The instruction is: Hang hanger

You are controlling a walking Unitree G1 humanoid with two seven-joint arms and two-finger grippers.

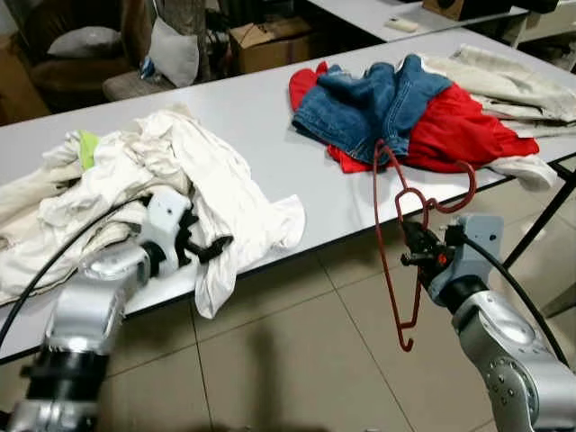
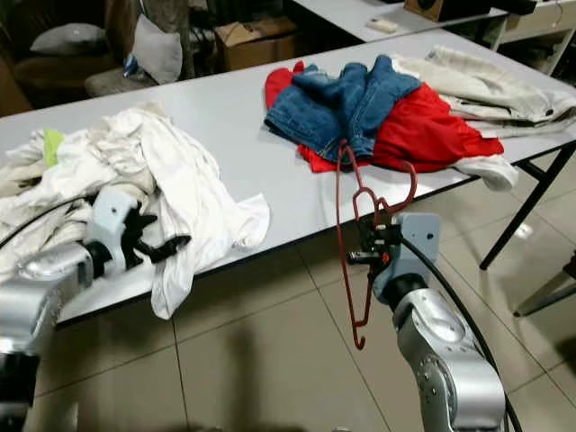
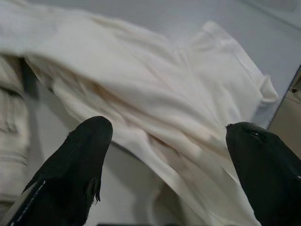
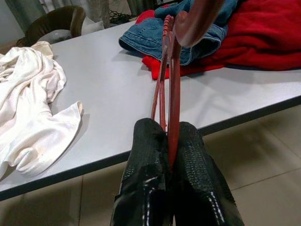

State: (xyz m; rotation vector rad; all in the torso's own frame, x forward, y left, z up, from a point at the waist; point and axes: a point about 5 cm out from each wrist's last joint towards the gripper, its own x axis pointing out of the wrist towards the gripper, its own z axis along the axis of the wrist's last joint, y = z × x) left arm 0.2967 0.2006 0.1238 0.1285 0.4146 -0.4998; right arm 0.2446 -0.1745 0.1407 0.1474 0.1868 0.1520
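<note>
Both eye views look down from the head across the table [image 1: 270, 117], sharing the white cloth [image 1: 207, 180], jeans [image 2: 337, 99] and floor [image 1: 297, 360]. Left wrist view sits very close over the cloth, looking between parted jaws. Right wrist view looks along closed jaws, up the hanger [image 4: 170, 80], across the same table.
</note>
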